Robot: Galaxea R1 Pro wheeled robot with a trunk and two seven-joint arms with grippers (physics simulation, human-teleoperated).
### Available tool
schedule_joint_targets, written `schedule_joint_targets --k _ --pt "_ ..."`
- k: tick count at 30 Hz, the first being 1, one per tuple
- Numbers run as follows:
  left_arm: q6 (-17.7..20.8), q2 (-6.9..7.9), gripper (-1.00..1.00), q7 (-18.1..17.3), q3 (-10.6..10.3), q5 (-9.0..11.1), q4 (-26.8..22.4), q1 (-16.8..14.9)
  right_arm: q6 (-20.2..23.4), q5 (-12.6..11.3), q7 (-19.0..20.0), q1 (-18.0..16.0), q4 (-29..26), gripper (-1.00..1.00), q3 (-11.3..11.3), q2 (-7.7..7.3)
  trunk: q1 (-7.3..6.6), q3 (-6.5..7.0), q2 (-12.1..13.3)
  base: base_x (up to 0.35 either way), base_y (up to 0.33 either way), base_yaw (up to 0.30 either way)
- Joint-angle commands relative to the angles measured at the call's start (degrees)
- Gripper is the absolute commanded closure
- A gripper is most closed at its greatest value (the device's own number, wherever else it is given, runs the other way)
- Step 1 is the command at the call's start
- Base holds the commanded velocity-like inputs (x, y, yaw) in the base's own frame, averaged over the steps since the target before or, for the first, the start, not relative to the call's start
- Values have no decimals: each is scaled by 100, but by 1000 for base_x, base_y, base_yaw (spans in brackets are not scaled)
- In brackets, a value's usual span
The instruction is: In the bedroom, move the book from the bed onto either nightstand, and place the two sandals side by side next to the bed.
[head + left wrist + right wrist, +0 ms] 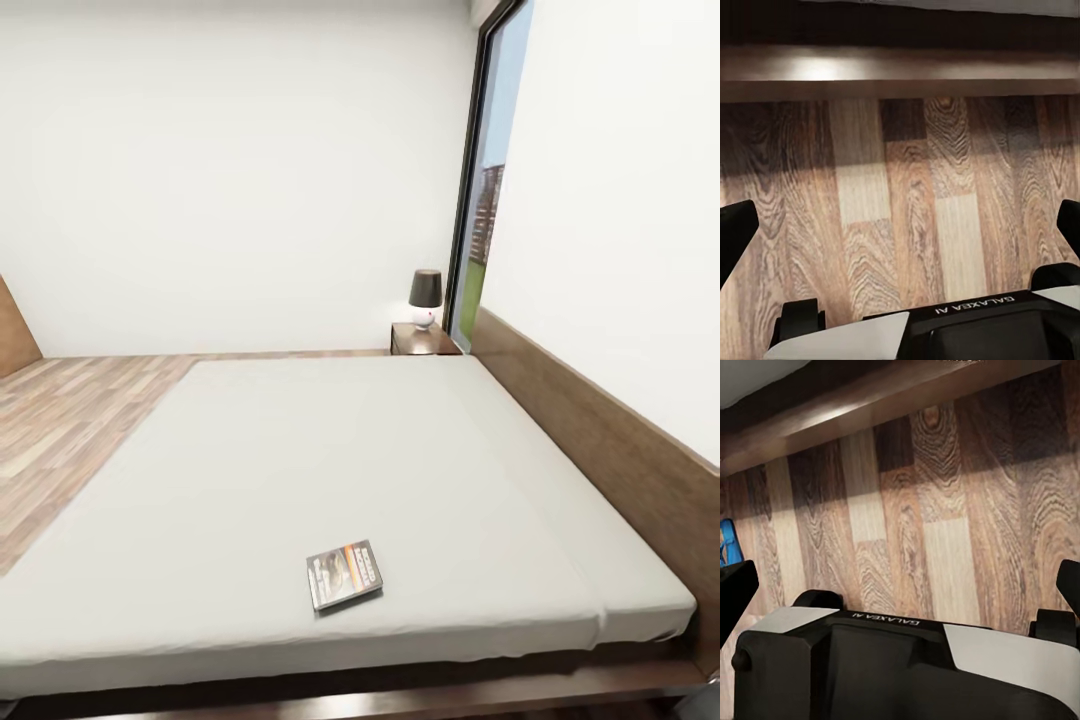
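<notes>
Head view: a thin black paperback book with an orange band is seen lying flat on the pale grey-beige mattress of the dark-framed bed, near its closest edge. A small dark-brown wooden nightstand stands beyond the bed's far corner. Both the left claw and the right claw are held wide apart over the wood-plank floor, gripping nothing.

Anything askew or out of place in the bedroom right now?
Only the book: it lies skewed near the closest side edge of the bed, not on the nightstand. A blue sliver, possibly a sandal, sits on the floor. Nothing spilled or damaged.
</notes>
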Motion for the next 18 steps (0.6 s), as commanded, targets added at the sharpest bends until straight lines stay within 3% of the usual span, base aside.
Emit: schedule_joint_targets --k 1,18 --pt "-3 1 -100 -34 6 48 7 -4 16 -2 26 -2 4 -100 -43 -1 -23 13 38 0 0 0" --pt "-3 1 -100 -30 6 49 7 -3 16 0 26 -3 4 -100 -43 -1 -396 318 720 0 0 0"
